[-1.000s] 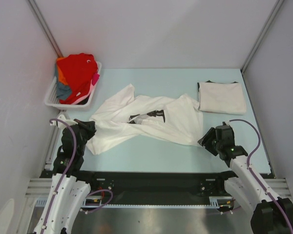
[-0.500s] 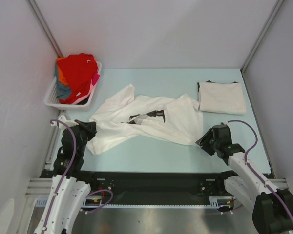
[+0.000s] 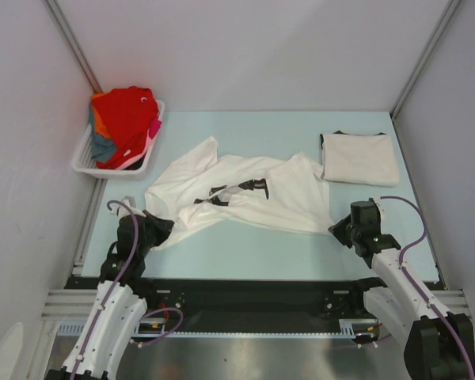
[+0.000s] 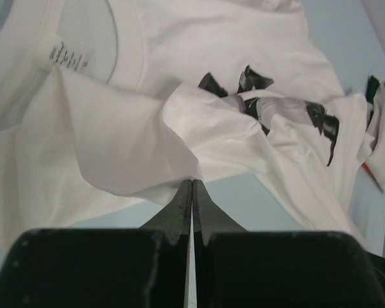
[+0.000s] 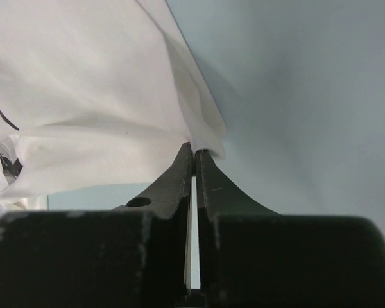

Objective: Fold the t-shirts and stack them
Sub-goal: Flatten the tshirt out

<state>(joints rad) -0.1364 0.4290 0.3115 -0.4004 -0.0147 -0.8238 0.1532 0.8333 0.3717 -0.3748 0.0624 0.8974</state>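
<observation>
**One tee folded, one in hand, the rest waiting**

Top view: a folded off-white tee [image 3: 359, 158] lies flat at the far right of the table [image 3: 245, 245], so one shirt looks finished. The printed white tee [image 3: 245, 194] sprawls rumpled across the middle, not yet folded. The red tee [image 3: 125, 117] is heaped with orange, blue-grey and pink cloth in the white basket [image 3: 83, 162] at the far left corner. By my judgement most of the task is left. The left gripper [image 3: 160, 226] sits low at the printed tee's near-left corner. The right gripper [image 3: 338, 229] sits low at its near-right edge. The two arms reach forward from their bases, well apart, with the shirt between them.

Left wrist view: the left gripper's [image 4: 192, 183] jaws are pressed together, pinching a fold of the printed tee at their tips. The collar and its label lie beyond at upper left, the black prints to the right.

Right wrist view: the right gripper's [image 5: 194, 149] jaws stand closed to a thin slit, with the tee's edge caught at their tips. Bare table lies to the right.
</observation>
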